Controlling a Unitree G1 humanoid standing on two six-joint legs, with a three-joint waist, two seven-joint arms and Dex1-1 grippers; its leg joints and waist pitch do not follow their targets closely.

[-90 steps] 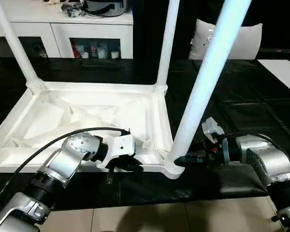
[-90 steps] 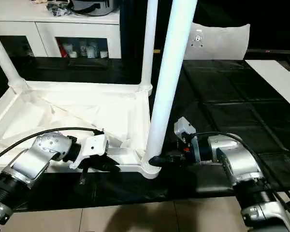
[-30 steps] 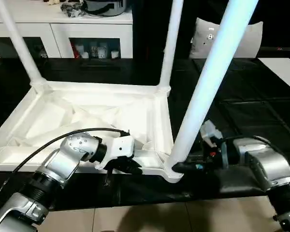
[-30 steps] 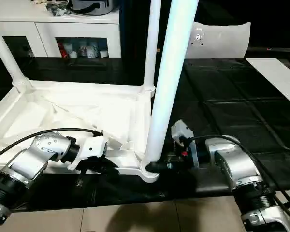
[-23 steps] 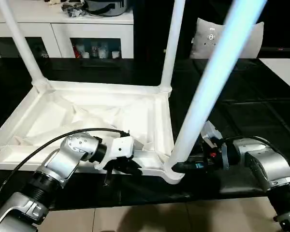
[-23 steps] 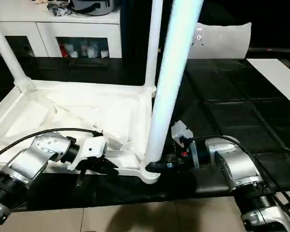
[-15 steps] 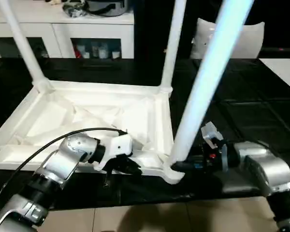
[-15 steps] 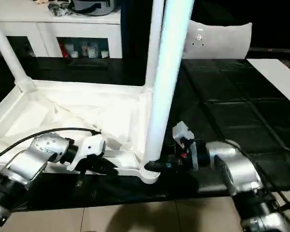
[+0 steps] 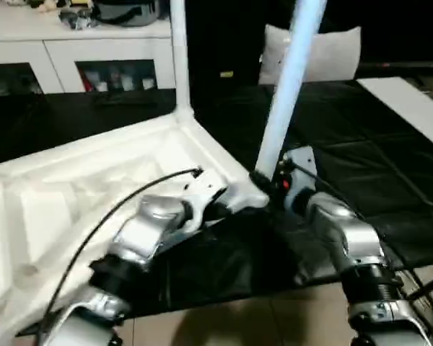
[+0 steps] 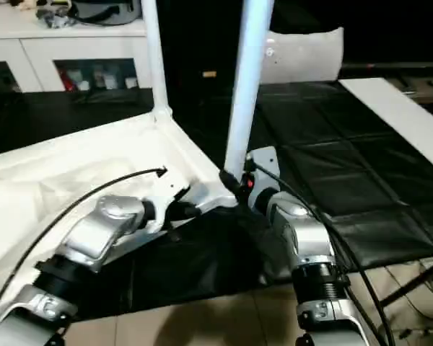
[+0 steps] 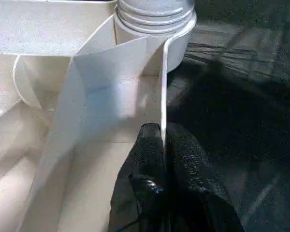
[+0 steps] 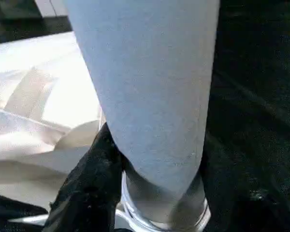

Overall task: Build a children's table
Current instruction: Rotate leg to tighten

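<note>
Lying upturned, white children's table [image 9: 72,194]

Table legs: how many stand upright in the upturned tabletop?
2. One leg rises from the far corner of the tabletop; another leg stands in the near corner, by the right gripper. Others may be out of frame.

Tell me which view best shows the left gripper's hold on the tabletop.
Left wrist view: the left gripper pinches the tabletop's thin rim beside a corner socket. The eye views show it from farther off, with the pinch itself unclear.
</note>
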